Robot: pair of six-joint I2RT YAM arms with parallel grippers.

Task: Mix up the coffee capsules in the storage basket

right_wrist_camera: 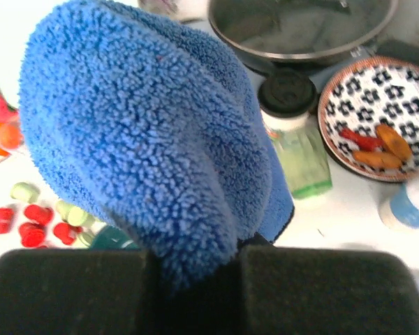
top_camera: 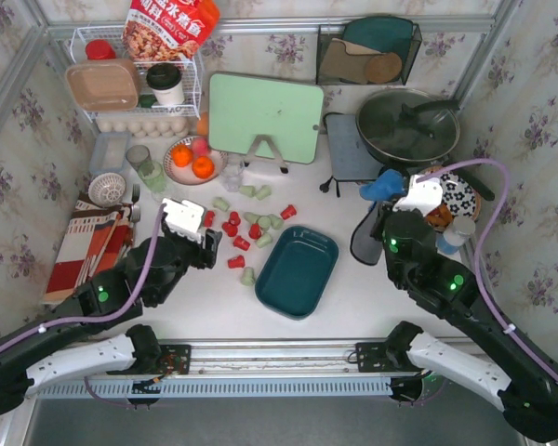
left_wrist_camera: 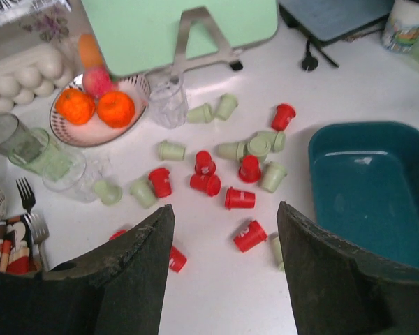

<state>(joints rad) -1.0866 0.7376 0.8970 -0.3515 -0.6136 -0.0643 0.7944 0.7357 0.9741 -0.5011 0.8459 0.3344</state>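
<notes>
1. The white tabletop (top_camera: pixel 214 311) carries everything.
2. The storage basket (top_camera: pixel 298 271) sits near its middle.
3. My right hand (right_wrist_camera: pixel 195 269), right of the basket, is clamped on a fluffy blue cloth (right_wrist_camera: pixel 140 125).
4. My left hand (left_wrist_camera: pixel 224 213) gapes wide, holding nothing.
5. The coffee capsules (left_wrist_camera: pixel 239 199), red and pale green, lie scattered just left of the basket.

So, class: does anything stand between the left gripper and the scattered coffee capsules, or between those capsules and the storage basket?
Nothing visible does. The left gripper hangs open beside the coffee capsules, and only bare table lies between them and the storage basket.
</notes>
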